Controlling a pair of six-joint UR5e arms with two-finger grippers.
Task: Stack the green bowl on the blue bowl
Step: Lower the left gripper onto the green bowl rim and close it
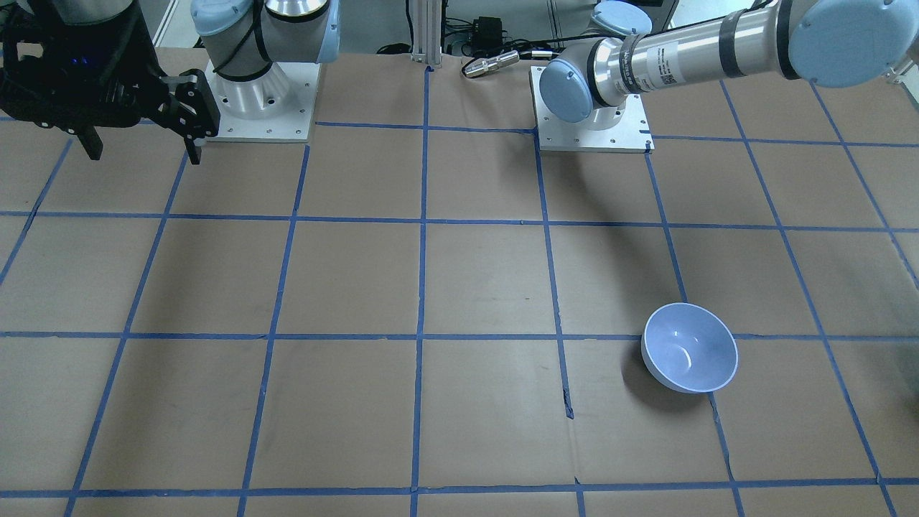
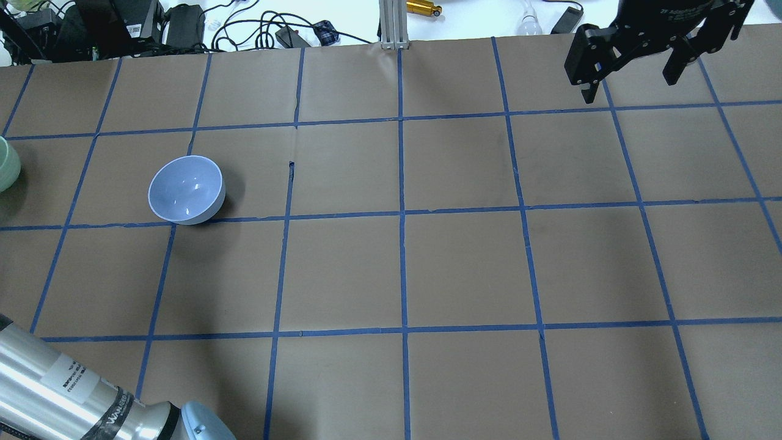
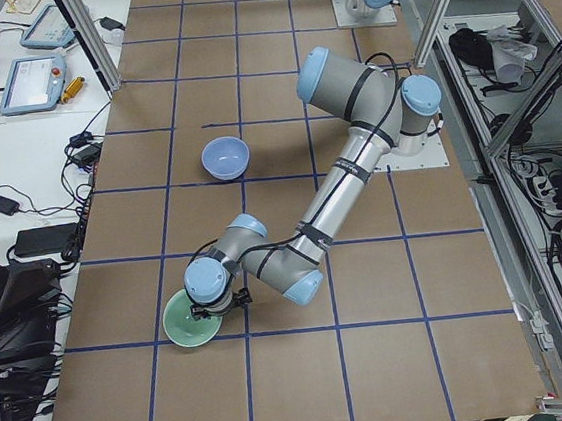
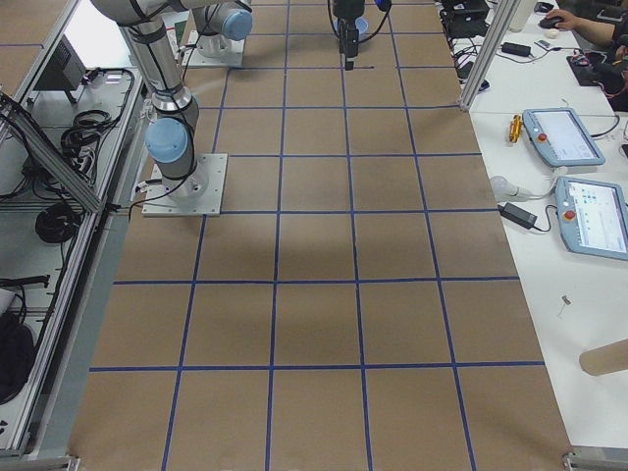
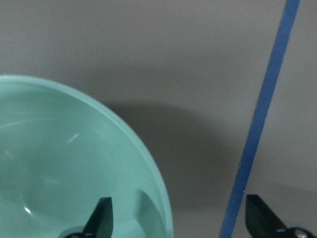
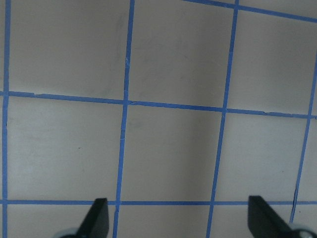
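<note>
The green bowl stands upright at the table's left end; a sliver of it shows at the overhead view's left edge, and it also shows in the exterior left view. My left gripper is open and low over the bowl's rim, with one finger inside the bowl and the other outside over the table. The blue bowl sits upright and empty on the brown table, apart from the green one; it also shows in the front-facing view. My right gripper is open and empty, raised at the far right.
The table is brown paper with a blue tape grid. Cables and electronics lie beyond its far edge. My left forearm crosses the near left corner. The arm bases stand on the robot's side. Teach pendants lie on a side bench.
</note>
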